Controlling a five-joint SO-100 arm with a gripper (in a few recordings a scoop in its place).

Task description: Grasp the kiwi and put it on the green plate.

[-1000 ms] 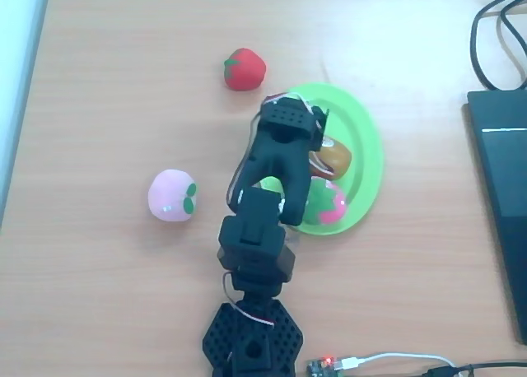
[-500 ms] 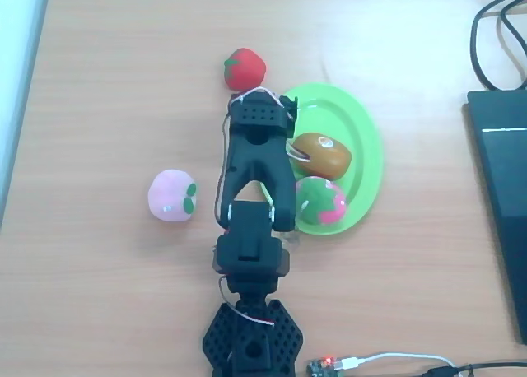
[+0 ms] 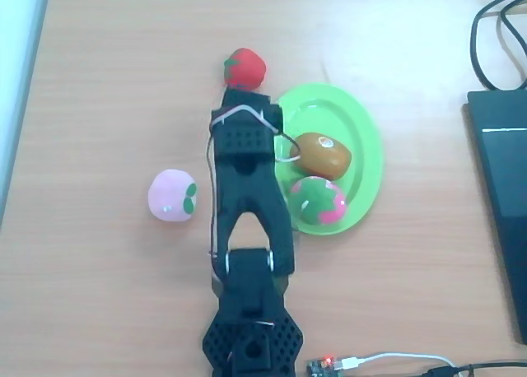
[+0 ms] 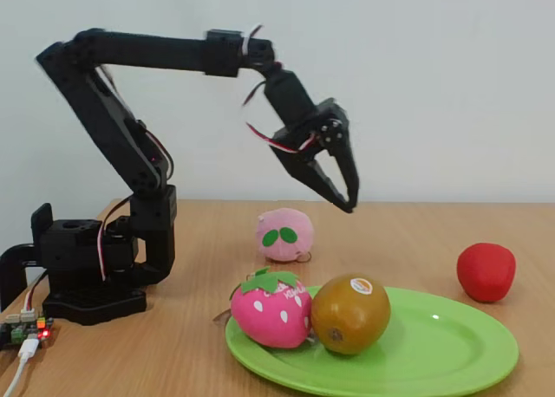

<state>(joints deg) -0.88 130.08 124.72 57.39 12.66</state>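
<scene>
The brown kiwi (image 3: 323, 153) (image 4: 350, 314) lies on the lime-green plate (image 3: 371, 146) (image 4: 451, 349), pale spot facing up, touching a green-and-pink toy fruit (image 3: 319, 202) (image 4: 271, 311). In the fixed view my gripper (image 4: 349, 204) hangs high above the table, pointing down, fully shut with nothing between its fingers. It is well clear of the kiwi. From overhead, my black arm (image 3: 244, 159) reaches along the plate's left edge and its wrist hides the fingers.
A red strawberry (image 3: 244, 68) (image 4: 486, 270) sits just beyond the plate. A pink round toy with green leaves (image 3: 171, 195) (image 4: 284, 233) lies left of the arm overhead. A dark laptop (image 3: 502, 188) and cables (image 3: 494, 31) occupy the right edge.
The arm has swung left off the plate and risen, uncovering the kiwi, which stays on the plate beside the green-and-pink toy.
</scene>
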